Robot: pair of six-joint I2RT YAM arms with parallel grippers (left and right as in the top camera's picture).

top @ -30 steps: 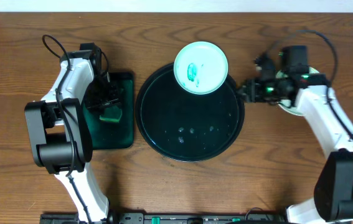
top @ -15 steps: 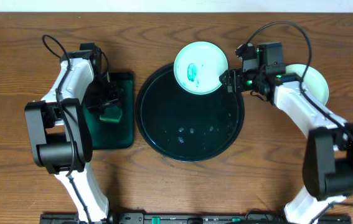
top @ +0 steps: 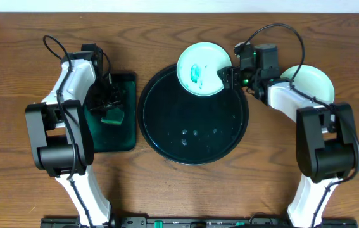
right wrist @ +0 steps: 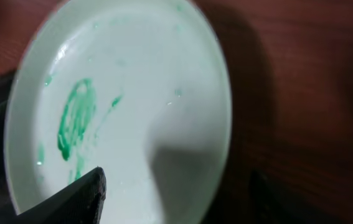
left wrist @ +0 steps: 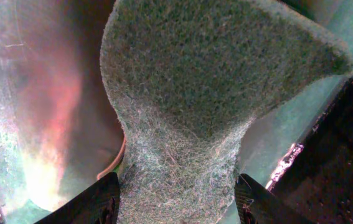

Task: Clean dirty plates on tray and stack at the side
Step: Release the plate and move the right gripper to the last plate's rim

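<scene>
A pale plate with a teal-green smear rests on the far rim of the round black tray. The right wrist view shows this plate close up. My right gripper is open at the plate's right edge. That gripper has one finger over the plate and the other over the wood outside the rim. Another pale plate lies on the table to the right, partly under the right arm. My left gripper is part open, with a green sponge between its fingers.
The dark green rectangular tray sits left of the black tray, under the left gripper and sponge. Water drops dot the black tray's middle. Cables loop above both arms. The table's far edge runs close behind the plate.
My right gripper has swung left, away from the plate on the table at the right, over to the smeared plate's edge, and its jaws have opened wider. The left arm has not moved.
</scene>
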